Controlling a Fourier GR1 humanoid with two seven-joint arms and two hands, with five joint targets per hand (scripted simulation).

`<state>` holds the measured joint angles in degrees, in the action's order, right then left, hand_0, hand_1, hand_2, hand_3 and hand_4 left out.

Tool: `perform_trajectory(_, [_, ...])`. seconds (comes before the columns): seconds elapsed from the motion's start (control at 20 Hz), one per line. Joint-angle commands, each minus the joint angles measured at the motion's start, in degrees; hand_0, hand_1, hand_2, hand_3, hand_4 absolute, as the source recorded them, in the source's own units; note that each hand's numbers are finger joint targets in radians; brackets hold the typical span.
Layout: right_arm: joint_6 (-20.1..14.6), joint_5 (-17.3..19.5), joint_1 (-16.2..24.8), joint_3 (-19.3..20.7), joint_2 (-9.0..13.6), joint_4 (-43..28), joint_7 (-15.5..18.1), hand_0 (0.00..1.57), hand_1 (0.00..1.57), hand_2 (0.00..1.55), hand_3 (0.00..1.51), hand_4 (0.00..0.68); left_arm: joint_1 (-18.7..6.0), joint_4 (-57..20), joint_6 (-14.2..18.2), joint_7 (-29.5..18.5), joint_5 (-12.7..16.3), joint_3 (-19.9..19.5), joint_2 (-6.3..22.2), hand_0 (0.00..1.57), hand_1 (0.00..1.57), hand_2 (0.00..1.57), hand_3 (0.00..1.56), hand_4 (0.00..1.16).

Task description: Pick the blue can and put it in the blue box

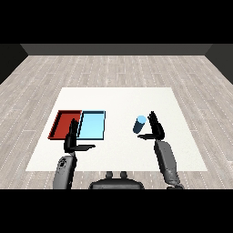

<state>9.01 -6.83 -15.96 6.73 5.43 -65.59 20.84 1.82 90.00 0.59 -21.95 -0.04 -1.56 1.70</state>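
**Operator:** My right hand (156,129) stands upright on the white table (118,98), fingers straight and spread from the thumb, which juts toward the middle of the table. It holds nothing. The blue can (139,124) sits just beside those fingers, on their inner side, right of the table's middle; I cannot tell from here whether they touch it.

**Desk:** And the other hand? Give me the count, head view.

**Operator:** My left hand (73,139) is raised too, fingers straight, thumb stuck out sideways, nothing in it. It overlaps the near edge of the trays from this angle. The count: two hands, two grey forearms, two trays, one can.

**Desk:** What is in the trays?

**Operator:** I see nothing in either. The red tray (63,124) and the light blue tray (93,125) lie side by side at the table's left, touching along one edge, red on the outside. The can is well apart from both.

**Desk:** Shapes and surfaces?

**Operator:** Both trays are shallow rectangles with low rims. The can is a short cylinder, darker blue on its wall, paler on top. The tabletop is plain, flat white; the floor (118,68) around it shows pale wood planks.
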Motion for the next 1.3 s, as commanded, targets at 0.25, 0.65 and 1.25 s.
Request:
perform_trajectory(0.25, [2.19,-2.14,-7.94,4.36,3.90,13.74,0.64,0.00,0.00,0.00,0.00,0.000,-0.68,-3.57,-1.25,-3.16,1.31,-1.60,0.52,0.00,0.00,0.00,0.00,0.00])
perform_trajectory(0.65, [-1.81,-1.33,-12.43,4.39,2.27,21.67,1.94,0.00,0.00,0.00,0.00,0.000,2.69,2.94,-1.61,0.47,1.80,-1.05,0.99,0.00,0.00,0.00,0.00,0.00])
perform_trajectory(1.25, [-1.48,-2.69,-21.08,6.65,0.83,38.12,8.71,0.00,0.00,0.00,0.00,0.000,3.49,4.45,-1.02,0.26,1.00,-1.36,1.61,0.00,0.00,0.00,0.00,0.00])
